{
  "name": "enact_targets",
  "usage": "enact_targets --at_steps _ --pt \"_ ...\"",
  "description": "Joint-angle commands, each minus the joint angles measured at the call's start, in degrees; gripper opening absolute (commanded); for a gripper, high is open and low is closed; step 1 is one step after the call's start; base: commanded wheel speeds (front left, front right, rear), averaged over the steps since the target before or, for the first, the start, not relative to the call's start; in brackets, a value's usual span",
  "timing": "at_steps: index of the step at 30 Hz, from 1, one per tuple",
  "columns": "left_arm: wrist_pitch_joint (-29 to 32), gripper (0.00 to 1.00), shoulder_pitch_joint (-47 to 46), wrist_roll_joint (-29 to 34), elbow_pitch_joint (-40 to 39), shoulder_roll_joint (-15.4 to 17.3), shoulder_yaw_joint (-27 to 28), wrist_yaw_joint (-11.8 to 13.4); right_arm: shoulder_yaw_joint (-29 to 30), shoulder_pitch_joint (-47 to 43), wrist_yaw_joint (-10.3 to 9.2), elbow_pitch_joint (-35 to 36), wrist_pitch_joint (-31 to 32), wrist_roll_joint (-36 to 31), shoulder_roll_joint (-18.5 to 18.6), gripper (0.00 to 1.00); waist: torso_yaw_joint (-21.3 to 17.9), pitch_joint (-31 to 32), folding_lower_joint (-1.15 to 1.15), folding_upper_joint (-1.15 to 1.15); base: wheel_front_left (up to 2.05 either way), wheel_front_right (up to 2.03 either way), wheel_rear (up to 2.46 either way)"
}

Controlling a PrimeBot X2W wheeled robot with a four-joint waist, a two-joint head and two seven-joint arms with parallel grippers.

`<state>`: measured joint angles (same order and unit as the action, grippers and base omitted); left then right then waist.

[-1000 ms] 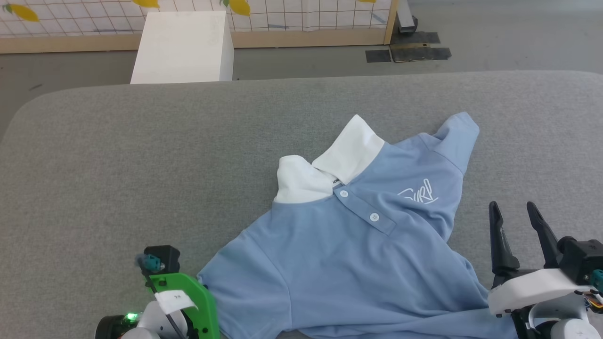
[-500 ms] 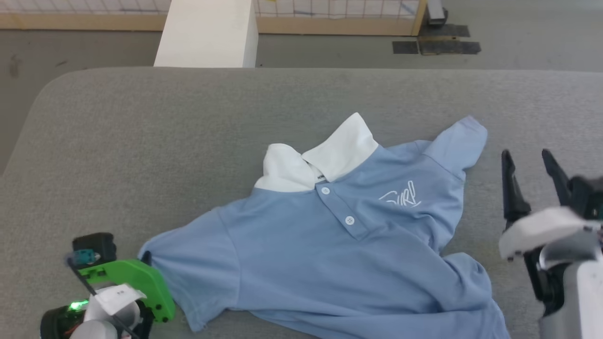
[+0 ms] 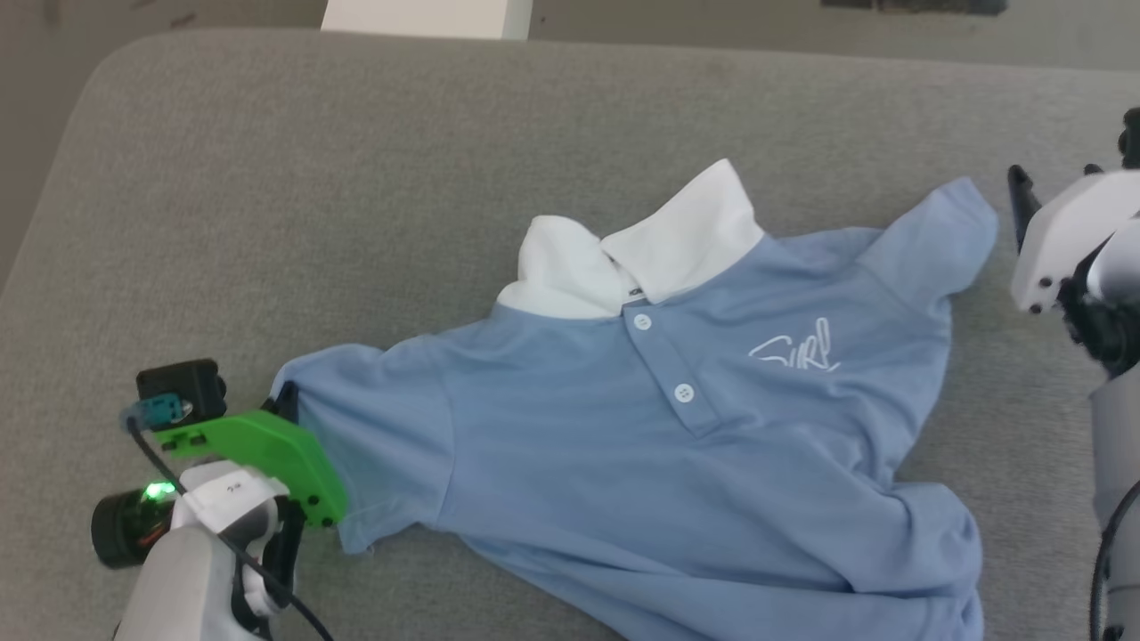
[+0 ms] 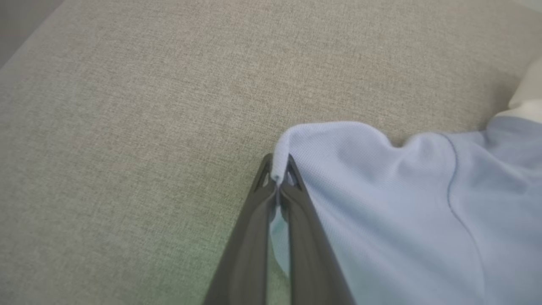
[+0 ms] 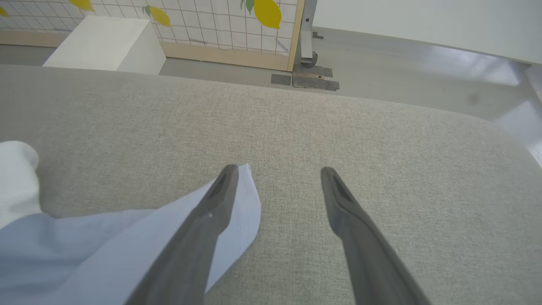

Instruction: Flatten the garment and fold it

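Observation:
The garment point(image 3: 668, 445), a light blue polo with a white collar, lies front up and wrinkled on the grey cushion. My left gripper point(image 3: 287, 402) is at its left sleeve. In the left wrist view the left gripper point(image 4: 277, 174) is shut on the edge of that sleeve point(image 4: 381, 190), with a bit of cloth pinched between the tips. My right gripper point(image 3: 1055, 178) stands open just right of the other sleeve point(image 3: 944, 240). In the right wrist view the right gripper point(image 5: 279, 170) has its left finger over the sleeve's hem point(image 5: 245, 203) and its right finger over bare cushion.
The grey cushion point(image 3: 356, 178) has a rounded far-left corner, with floor beyond it. A white box point(image 5: 101, 46) stands on the floor behind the cushion. A lemon-print grid screen point(image 5: 211, 21) stands further back. Bare cushion lies right of the right gripper point(image 5: 423, 169).
The head camera has tilted down. My left gripper has shut on the left sleeve. The right gripper, still open, has moved up beside the right sleeve.

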<state>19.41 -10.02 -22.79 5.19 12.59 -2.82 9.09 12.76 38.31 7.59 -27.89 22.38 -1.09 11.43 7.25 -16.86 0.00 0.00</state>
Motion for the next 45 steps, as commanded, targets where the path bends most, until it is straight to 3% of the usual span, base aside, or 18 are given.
enact_targets --at_steps 1,6,14,16,17,18,23,33,39,45 --pt "-0.69 0.00 -1.53 -0.29 0.36 -0.26 -0.30 -0.39 0.11 1.90 -0.10 -1.87 1.78 -0.63 0.58 1.00 3.18 -3.54 0.00 0.00 0.00 0.00 0.00" --pt "-1.66 0.00 -3.58 -0.52 1.34 -1.18 -1.67 -1.36 -1.73 6.45 -0.10 -7.53 9.87 -0.38 2.64 1.00 5.03 -5.87 0.00 0.00 0.00 0.00 0.00" --pt "-2.53 0.00 -4.79 -0.91 1.88 -1.68 -2.54 -1.94 -6.49 10.30 -0.10 -10.81 19.69 3.04 5.59 1.00 5.98 -8.19 0.00 0.00 0.00 0.00 0.00" --pt "-2.66 0.00 -4.88 -1.01 1.95 -1.63 -2.59 -2.01 -7.36 10.72 -0.10 -11.80 23.93 3.75 6.12 0.33 5.96 -8.36 0.00 0.00 0.00 0.00 0.00" --pt "-2.64 0.00 -4.90 -1.03 1.97 -1.56 -2.65 -2.07 -7.88 10.84 -0.10 -11.92 25.81 3.94 6.36 0.09 5.90 -8.40 0.00 0.00 0.00 0.00 0.00" --pt "-2.62 0.00 -4.95 -1.05 1.94 -1.45 -2.70 -2.12 -8.42 10.92 -0.10 -11.83 27.95 4.16 6.65 0.00 5.78 -8.40 0.00 0.00 0.00 0.00 0.00" --pt "-2.53 0.00 -4.87 -1.31 1.21 -0.67 -3.01 -2.99 -10.24 10.31 -0.10 -8.28 31.56 5.41 7.51 0.00 4.78 -7.50 0.00 0.00 0.00 0.00 0.00" --pt "-2.56 0.00 -8.00 -5.03 -4.86 2.96 -1.29 -7.96 -14.89 8.75 -0.10 4.57 28.13 9.50 11.79 0.00 0.96 -2.05 0.00 0.00 0.00 0.00 0.00" --pt "0.89 0.00 -15.12 -7.95 -10.81 5.83 0.41 -9.99 -17.24 11.58 -0.10 12.80 26.84 10.24 15.31 0.00 -2.04 -0.43 0.00 0.00 0.00 0.00 0.00" --pt "2.55 0.00 -26.87 -8.90 -12.84 6.88 1.46 -9.83 -17.94 19.13 -0.10 16.93 24.17 9.58 15.89 0.00 -4.59 -2.55 0.00 0.00 0.00 0.00 0.00"
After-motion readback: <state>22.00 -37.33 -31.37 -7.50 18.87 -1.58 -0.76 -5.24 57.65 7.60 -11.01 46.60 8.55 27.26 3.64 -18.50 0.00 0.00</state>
